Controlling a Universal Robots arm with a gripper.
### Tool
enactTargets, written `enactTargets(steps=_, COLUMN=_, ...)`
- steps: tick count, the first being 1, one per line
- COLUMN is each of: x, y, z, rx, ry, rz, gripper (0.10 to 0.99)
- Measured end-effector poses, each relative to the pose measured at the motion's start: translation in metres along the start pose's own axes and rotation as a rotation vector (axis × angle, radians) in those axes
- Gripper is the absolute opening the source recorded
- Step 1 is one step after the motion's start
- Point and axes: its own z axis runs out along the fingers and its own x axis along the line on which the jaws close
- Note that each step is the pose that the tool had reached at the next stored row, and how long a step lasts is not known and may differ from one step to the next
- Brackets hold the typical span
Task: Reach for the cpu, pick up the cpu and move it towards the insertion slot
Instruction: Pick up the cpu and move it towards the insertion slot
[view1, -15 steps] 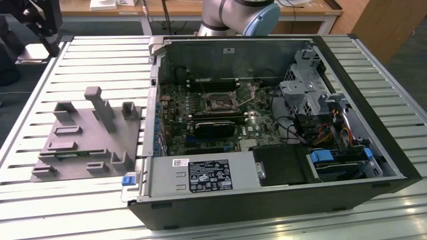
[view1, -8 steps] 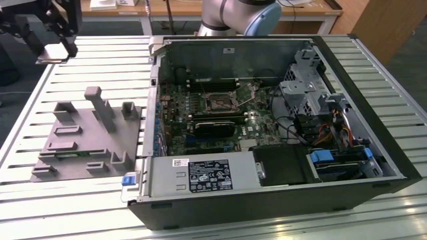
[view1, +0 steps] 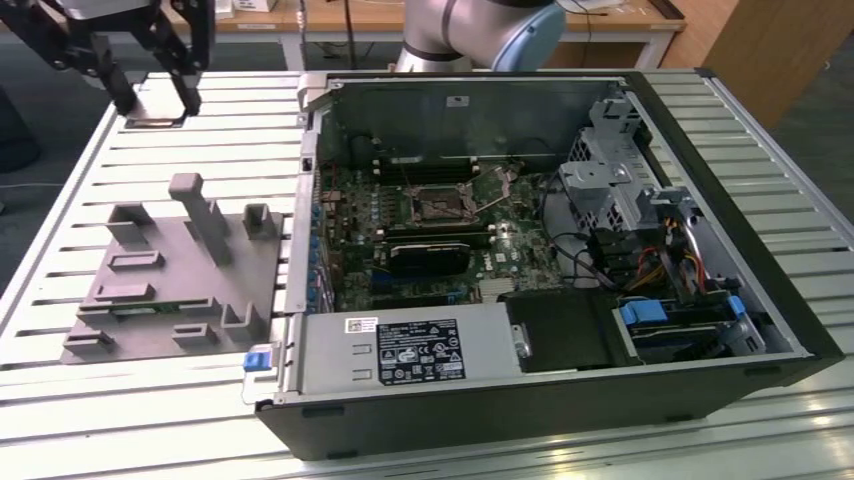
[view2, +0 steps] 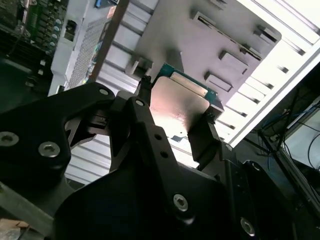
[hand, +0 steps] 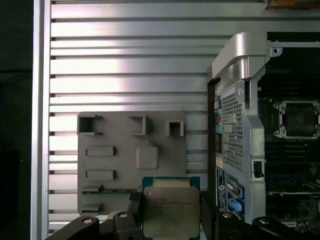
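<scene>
Silvery metal tops the cpu (hand: 170, 211), a flat square chip with a green edge, seen clamped between the black fingers (hand: 134, 209) in both wrist views; in the second wrist view the cpu (view2: 180, 102) shows its shiny face with the fingers (view2: 202, 135) closed on opposite sides. In the exterior view the gripper (view1: 158, 100) hangs over the far corner of the ribbed aluminium surface (view1: 160, 150), on the exterior view's left, above and beyond the grey fixture plate (view1: 174, 275) with its upright blocks. The open computer case (view1: 534, 240) lies beside the plate, its raised metal side wall (hand: 240, 110) standing between the gripper and the green motherboard (view1: 427, 240). The insertion slot (view1: 438, 203), a square socket with a dark centre and metal frame, sits on that board well apart from the cpu; the first wrist view shows the insertion slot (hand: 298, 119) past the case wall. A black card (view1: 427, 255) lies just beside the socket.
</scene>
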Motion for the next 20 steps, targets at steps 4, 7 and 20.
enactTargets(steps=4, x=-0.0182, y=0.0008, z=0.0010, rx=0.000, ry=0.0000, rz=0.000, gripper=0.545)
enactTargets(steps=7, x=-0.0321, y=0.0014, z=0.0018, rx=0.000, ry=0.0002, rz=0.000, gripper=0.545)
enactTargets(steps=20, x=-0.0908, y=0.0044, z=0.0053, rx=0.000, ry=0.0002, rz=0.000, gripper=0.545)
